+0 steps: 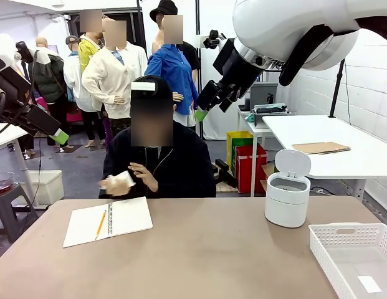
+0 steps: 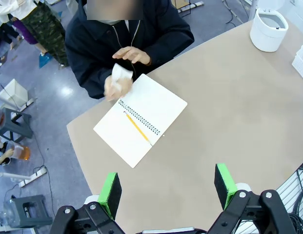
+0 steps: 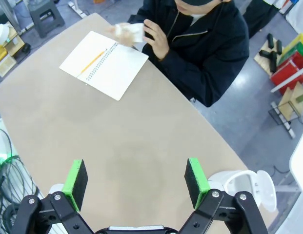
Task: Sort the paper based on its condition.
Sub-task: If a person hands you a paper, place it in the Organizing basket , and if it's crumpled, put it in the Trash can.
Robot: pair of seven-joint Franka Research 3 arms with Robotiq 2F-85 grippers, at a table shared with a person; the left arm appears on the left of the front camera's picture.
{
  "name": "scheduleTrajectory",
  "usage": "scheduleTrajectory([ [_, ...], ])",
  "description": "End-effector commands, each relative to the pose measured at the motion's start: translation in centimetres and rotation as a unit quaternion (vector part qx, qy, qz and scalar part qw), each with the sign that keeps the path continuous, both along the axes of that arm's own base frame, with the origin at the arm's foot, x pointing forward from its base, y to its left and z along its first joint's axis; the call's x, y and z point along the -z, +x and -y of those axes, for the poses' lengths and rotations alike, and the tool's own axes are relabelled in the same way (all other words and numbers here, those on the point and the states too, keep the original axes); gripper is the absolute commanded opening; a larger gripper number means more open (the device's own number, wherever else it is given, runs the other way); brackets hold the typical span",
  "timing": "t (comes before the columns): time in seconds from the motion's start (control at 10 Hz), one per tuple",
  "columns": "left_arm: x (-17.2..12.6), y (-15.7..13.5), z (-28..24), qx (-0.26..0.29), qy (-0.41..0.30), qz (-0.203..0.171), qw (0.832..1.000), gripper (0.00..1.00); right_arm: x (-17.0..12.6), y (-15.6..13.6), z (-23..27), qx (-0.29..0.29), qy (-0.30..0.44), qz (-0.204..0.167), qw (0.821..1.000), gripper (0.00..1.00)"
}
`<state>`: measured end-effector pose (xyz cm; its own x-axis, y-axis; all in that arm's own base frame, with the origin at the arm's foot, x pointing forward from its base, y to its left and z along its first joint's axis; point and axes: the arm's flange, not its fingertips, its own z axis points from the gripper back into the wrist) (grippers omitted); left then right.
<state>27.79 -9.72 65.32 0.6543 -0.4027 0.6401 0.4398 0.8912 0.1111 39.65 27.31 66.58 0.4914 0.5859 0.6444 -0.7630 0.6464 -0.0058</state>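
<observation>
The person at the far side holds the paper (image 1: 120, 181) between both hands, a white creased wad just past the table's far edge. It also appears as the paper (image 2: 120, 77) in the left wrist view and the paper (image 3: 130, 33) in the right wrist view. My left gripper (image 2: 168, 187) hangs high above the table, open and empty; in the front view the left gripper (image 1: 56, 134) sits raised at the left edge. My right gripper (image 3: 136, 178) is open too, with nothing between its green pads; the right gripper (image 1: 205, 106) is held up at the top right.
A white spiral notebook (image 1: 108, 220) with a yellow pencil (image 1: 101, 223) lies on the tan table (image 1: 205, 255) at the left. A small white bin (image 1: 287, 193) with its lid up stands at the right. A white slotted basket (image 1: 355, 255) sits at the front right corner.
</observation>
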Motion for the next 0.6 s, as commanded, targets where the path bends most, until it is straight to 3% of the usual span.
scheduleTrajectory([
  [0.0, -0.04, -0.04, 0.03, 0.0, 0.0, 0.001, 1.0, 1.0, -0.11, 0.02, 0.08, 0.0, 0.002, 0.0, 1.0, 1.0],
  [0.5, -0.04, -0.04, 0.03, 0.0, 0.0, 0.001, 1.0, 1.0, -0.11, 0.02, 0.08, 0.0, 0.002, 0.0, 1.0, 1.0],
])
